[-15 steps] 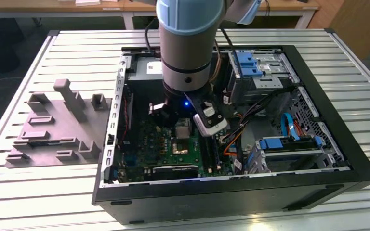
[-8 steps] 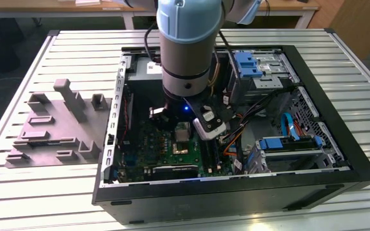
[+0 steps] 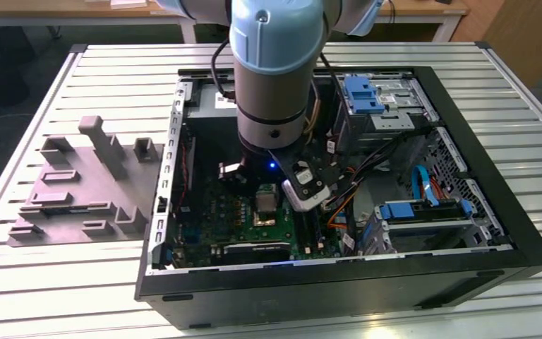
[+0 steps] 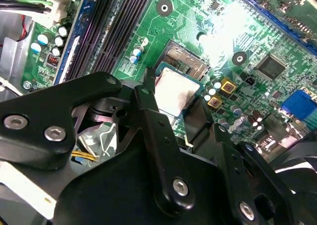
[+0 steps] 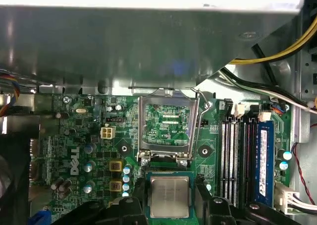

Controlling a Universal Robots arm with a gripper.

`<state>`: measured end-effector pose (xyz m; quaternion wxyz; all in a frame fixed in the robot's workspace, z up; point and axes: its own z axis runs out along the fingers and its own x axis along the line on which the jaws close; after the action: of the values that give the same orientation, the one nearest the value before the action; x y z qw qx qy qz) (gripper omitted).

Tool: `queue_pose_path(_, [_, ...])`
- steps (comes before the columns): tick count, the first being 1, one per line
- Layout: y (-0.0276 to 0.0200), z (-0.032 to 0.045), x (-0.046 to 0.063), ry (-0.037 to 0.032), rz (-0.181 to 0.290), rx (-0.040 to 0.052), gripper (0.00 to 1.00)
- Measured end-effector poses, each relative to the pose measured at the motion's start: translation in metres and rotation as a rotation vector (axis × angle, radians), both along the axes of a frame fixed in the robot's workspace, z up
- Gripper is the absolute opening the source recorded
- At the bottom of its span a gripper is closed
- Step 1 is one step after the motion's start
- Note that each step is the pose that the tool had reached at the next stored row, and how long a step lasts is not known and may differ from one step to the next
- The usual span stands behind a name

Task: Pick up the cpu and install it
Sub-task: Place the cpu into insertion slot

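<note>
Holding the cpu (image 5: 169,196) over the motherboard (image 5: 59,136) is where I have things now. The gripper (image 4: 174,105) is closed narrow on the chip, with a black finger (image 5: 139,200) against each of two opposite edges and the pale metal top facing up.

In the exterior view the arm (image 3: 271,70) reaches down into the open computer case (image 3: 346,289) at the middle of the frame. The grey tray (image 3: 73,205) lies at the exterior view's left, well apart from the work.

In the second wrist view the chip sits just beside and partly over the dark socket (image 4: 187,60). In the first wrist view the socket's metal frame (image 5: 168,98) is swung open next to it. I judge the pick-up done and the installing step in hand, at the placing stage. Whether the chip's underside touches the socket or rides just above it, I cannot tell from these angles.

By my reckoning the placing calls for the chip to be square with the socket, flat rather than tilted, and centred inside its edges. It also calls for a gentle descent with no sideways drag across the contacts.
</note>
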<state>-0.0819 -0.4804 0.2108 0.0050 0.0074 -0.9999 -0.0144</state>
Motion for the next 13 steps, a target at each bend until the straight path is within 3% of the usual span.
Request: queue_pose_path(13, [-0.0003, -0.0023, 0.0, -0.0001, 0.0, 0.0003, 0.47])
